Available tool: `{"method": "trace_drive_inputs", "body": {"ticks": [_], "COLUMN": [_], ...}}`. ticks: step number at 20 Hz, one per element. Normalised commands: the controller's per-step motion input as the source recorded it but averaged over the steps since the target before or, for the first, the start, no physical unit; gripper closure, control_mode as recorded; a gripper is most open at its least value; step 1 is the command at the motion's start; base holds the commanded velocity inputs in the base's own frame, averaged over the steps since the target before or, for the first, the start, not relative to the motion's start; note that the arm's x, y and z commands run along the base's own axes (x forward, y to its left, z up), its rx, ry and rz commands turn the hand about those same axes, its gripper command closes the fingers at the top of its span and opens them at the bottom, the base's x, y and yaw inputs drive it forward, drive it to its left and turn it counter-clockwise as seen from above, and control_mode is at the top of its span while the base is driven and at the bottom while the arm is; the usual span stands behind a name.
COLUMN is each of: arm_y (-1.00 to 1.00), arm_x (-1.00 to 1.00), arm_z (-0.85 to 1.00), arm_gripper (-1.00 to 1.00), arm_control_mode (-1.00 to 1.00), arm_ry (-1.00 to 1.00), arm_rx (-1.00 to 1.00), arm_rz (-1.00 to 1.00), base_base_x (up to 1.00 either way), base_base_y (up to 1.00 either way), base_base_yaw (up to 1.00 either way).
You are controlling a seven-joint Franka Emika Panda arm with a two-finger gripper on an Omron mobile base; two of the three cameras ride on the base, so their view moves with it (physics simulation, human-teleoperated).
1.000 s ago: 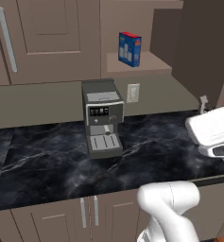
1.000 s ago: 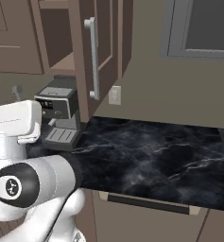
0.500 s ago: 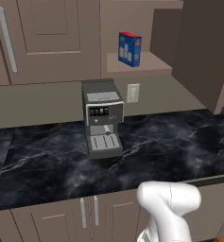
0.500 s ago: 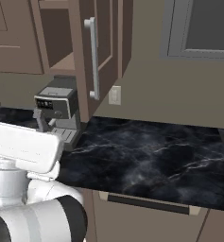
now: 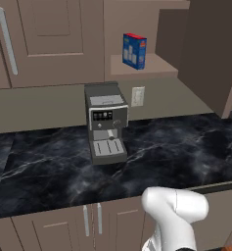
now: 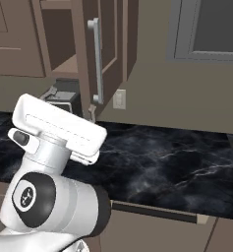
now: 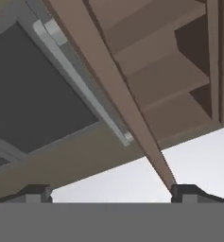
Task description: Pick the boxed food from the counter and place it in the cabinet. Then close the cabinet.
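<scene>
One step left: the carton is shelved, the door is not yet shut.
Cabinet (image 5: 205, 54): door stands wide open, its edge and silver handle (image 6: 95, 61) facing the room; stiff panel on hinges, my guess is it swings easily if pushed near the handle side.
Table (image 5: 176, 147): black marble top, coffee machine (image 5: 106, 121) standing on it.
Arm: a second ago the white hand was over the right of the table; it has since swung up under the door edge.
Boxed food (image 5: 134, 50): upright on the tan shelf, looks light and rigid.
Jaws (image 7: 111, 193): tips spread wide, pinching nothing.
</scene>
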Motion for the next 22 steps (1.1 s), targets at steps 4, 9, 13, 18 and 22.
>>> {"method": "trace_drive_inputs", "body": {"ticks": [4,9,13,18,22], "arm_y": [-0.53,-0.06,0.0,0.0,0.03], "arm_x": [-0.44,-0.05,0.04,0.02,0.0], "arm_z": [0.0,0.0,0.0,0.04,0.21], "arm_gripper": [-1.0,-1.0,-1.0,-1.0,-1.0], "arm_control_mode": [-1.0,-1.0,-1.0,-1.0,-1.0], "arm_ry": [0.28,0.39,0.42,0.34,0.28], "arm_rx": [0.15,0.01,0.0,0.0,0.0], "arm_rz": [0.48,0.66,0.8,0.79,0.78], "base_base_x": [0.0,0.0,0.0,0.0,0.0], "base_base_y": [0.0,0.0,0.0,0.0,0.0], "base_base_yaw": [0.0,0.0,0.0,0.0,0.0]}}
